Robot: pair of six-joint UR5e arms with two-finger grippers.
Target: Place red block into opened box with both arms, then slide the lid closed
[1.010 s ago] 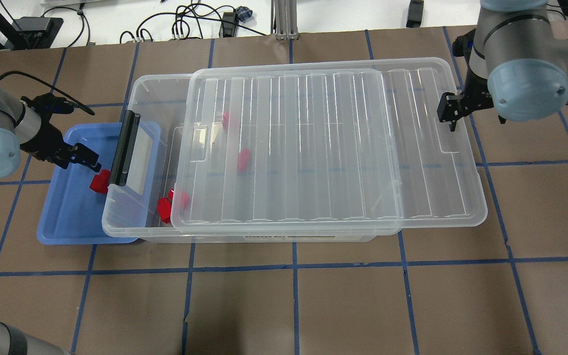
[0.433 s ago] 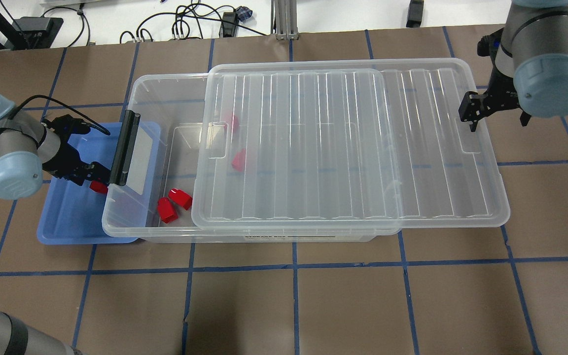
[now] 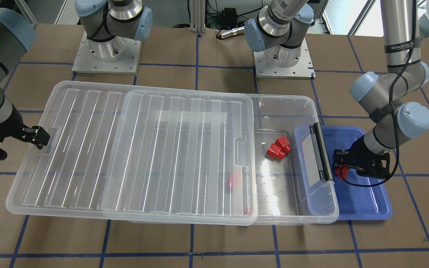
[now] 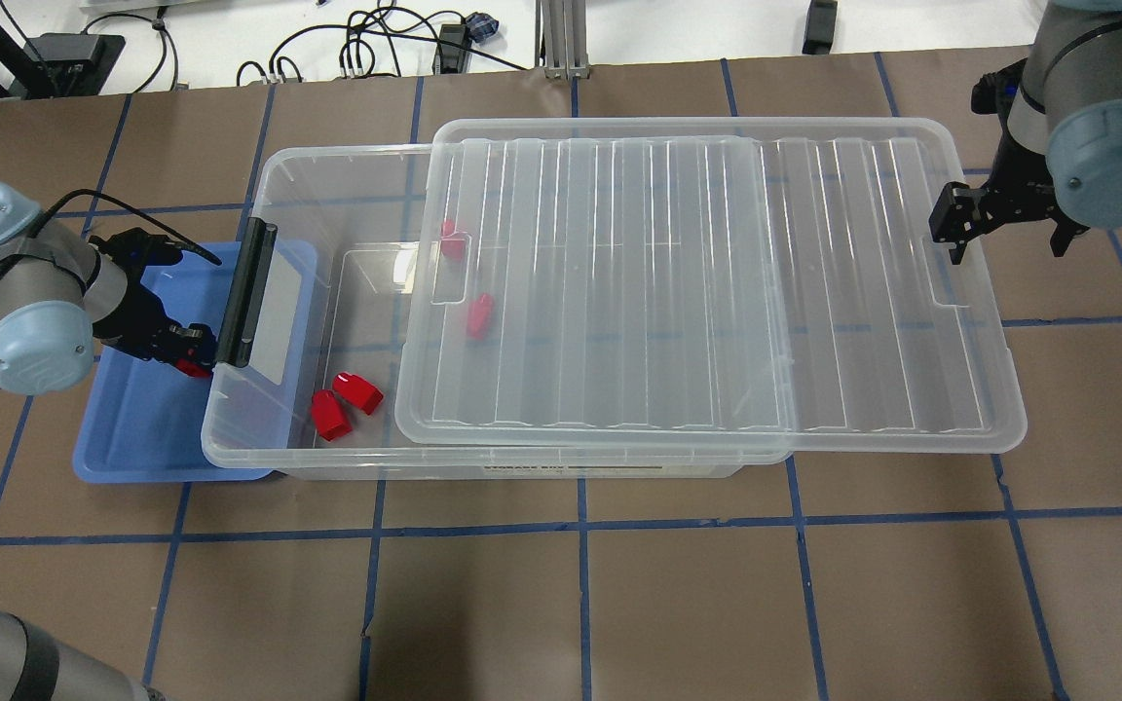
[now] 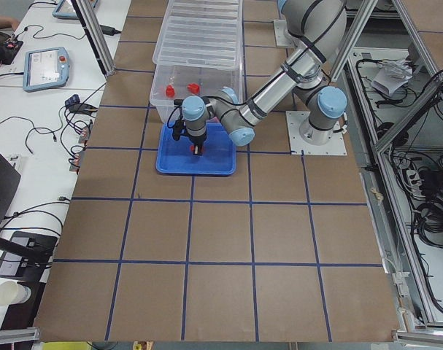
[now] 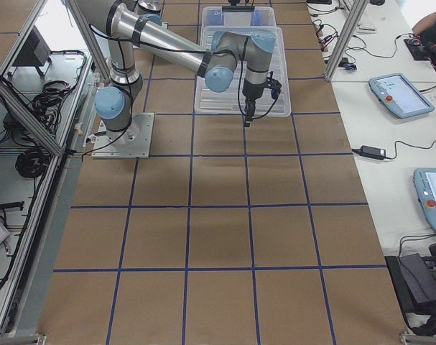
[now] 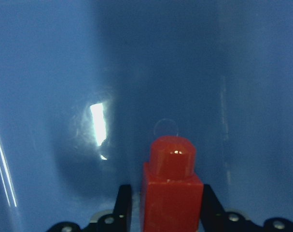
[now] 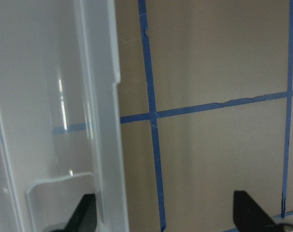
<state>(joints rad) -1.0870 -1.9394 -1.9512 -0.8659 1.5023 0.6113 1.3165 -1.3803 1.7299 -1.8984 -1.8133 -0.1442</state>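
Note:
A red block (image 4: 193, 368) (image 7: 171, 193) lies in the blue tray (image 4: 132, 428). My left gripper (image 4: 186, 350) (image 3: 343, 162) is down over it, open, with one finger close on each side. The clear box (image 4: 347, 175) is uncovered at its left end. Two red blocks (image 4: 330, 416) lie there, and others show through the lid. The ribbed lid (image 4: 717, 292) hangs past the box's right end. My right gripper (image 4: 1004, 241) (image 8: 168, 217) is open at the lid's right rim, one finger (image 8: 83, 212) in the handle notch and the other outside.
The box's black bar clasp (image 4: 247, 292) overhangs the blue tray right beside my left gripper. Brown table with blue tape lines lies in front of the box. Cables and a rail (image 4: 561, 39) run along the far edge.
The lid has slid to the right with my right gripper, uncovering more of the box's left end. My left gripper has moved over to the red block in the tray.

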